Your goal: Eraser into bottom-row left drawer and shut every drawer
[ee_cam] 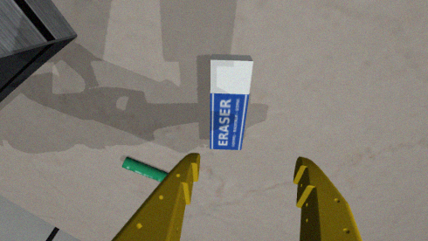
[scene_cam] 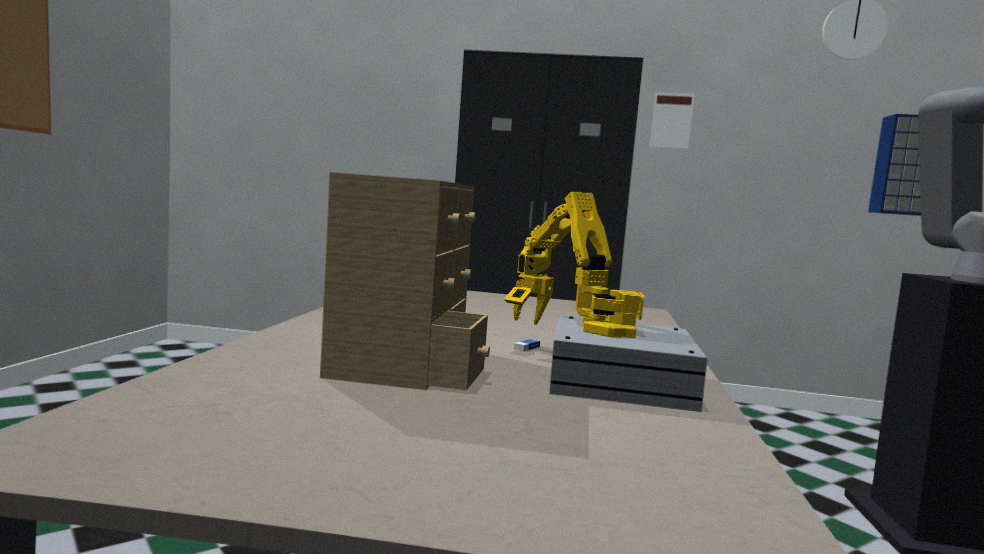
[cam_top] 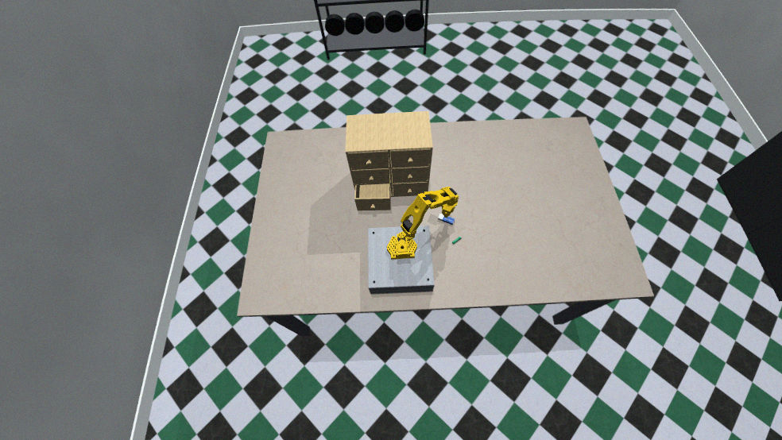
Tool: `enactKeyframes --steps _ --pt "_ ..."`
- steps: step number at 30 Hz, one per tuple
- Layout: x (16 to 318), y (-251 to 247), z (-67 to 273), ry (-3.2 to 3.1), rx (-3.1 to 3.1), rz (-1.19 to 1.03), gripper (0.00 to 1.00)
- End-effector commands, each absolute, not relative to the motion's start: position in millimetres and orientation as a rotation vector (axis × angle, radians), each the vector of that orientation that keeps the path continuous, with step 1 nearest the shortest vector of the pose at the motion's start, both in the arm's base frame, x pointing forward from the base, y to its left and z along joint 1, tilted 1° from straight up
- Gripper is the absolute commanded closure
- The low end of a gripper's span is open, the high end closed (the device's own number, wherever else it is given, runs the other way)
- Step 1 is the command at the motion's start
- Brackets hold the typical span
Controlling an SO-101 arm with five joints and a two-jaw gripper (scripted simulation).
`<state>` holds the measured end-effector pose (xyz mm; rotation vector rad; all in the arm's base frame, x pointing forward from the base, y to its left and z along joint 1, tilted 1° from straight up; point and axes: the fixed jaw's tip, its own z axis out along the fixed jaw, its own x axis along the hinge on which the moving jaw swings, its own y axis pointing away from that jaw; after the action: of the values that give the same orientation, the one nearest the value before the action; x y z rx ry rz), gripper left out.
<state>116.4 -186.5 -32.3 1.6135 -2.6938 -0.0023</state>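
Observation:
The eraser (ee_cam: 230,106) (cam_top: 447,218) (scene_cam: 527,344), white with a blue sleeve, lies flat on the table to the right of the chest (cam_top: 388,133) (scene_cam: 382,275). My gripper (ee_cam: 246,175) (scene_cam: 526,304) (cam_top: 444,210) hangs above the eraser, open and empty, its fingertips just short of the blue end. The chest's bottom left drawer (cam_top: 372,197) (scene_cam: 457,347) stands pulled out; the other drawers are shut.
A small green cylinder (ee_cam: 144,169) (cam_top: 456,240) lies on the table near the eraser, by my left finger. The grey base block (cam_top: 400,270) (scene_cam: 626,368) (ee_cam: 24,30) under the arm stands close by.

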Motion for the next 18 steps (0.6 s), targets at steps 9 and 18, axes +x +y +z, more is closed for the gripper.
enactKeyframes --steps 9,18 --pt "113.9 -186.1 -38.0 -2.695 1.614 -0.014 0.73" --pt "112.7 -185.8 -40.1 -2.695 1.614 -0.014 0.73"
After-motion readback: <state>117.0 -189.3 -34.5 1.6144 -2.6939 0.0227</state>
